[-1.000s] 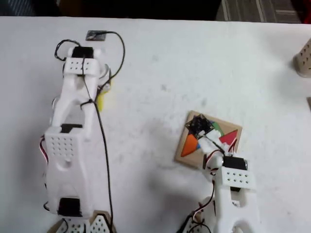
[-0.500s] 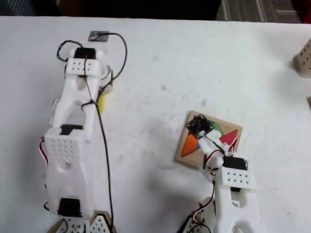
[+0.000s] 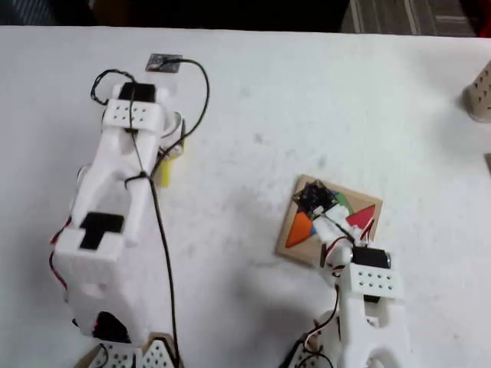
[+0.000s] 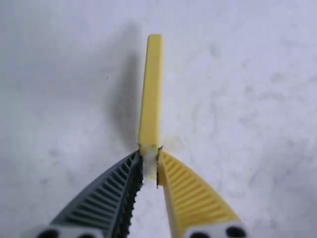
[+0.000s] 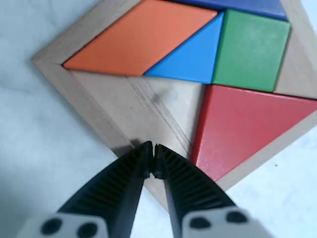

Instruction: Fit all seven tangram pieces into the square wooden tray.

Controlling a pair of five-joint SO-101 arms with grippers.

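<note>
The square wooden tray [image 3: 360,201] lay on the white surface [image 3: 253,100], turned corner-on to the right arm. In the right wrist view its rim [image 5: 84,99] framed five pieces lying flat inside. An orange parallelogram [image 5: 143,34] lay along one side, with a light blue triangle [image 5: 190,57] touching it. A green square [image 5: 252,47] was just beside that triangle, and a dark blue piece [image 5: 237,5] sat past both. A red triangle [image 5: 247,124] filled the corner nearest the camera on that side. Between the orange parallelogram and the red triangle a patch of bare tray floor [image 5: 163,104] showed.

The right hand [image 5: 152,161] hung over the tray's rim beside the red triangle. Its fingers were pressed together at the tips, with nothing between them.

A yellow piece [image 4: 151,89] was well apart from the tray, across the surface by the left arm. The left hand [image 4: 149,166] pinched it at one end. The piece was turned edge-on to the wrist camera, and its shadow fell on the surface alongside. Whether it touched the surface could not be told. From the high view it showed as a yellow sliver [image 3: 163,170] beside that arm's wrist.

A black cable [image 3: 201,84] looped from the left arm to a small dark board [image 3: 163,62] mounted on its hand.
</note>
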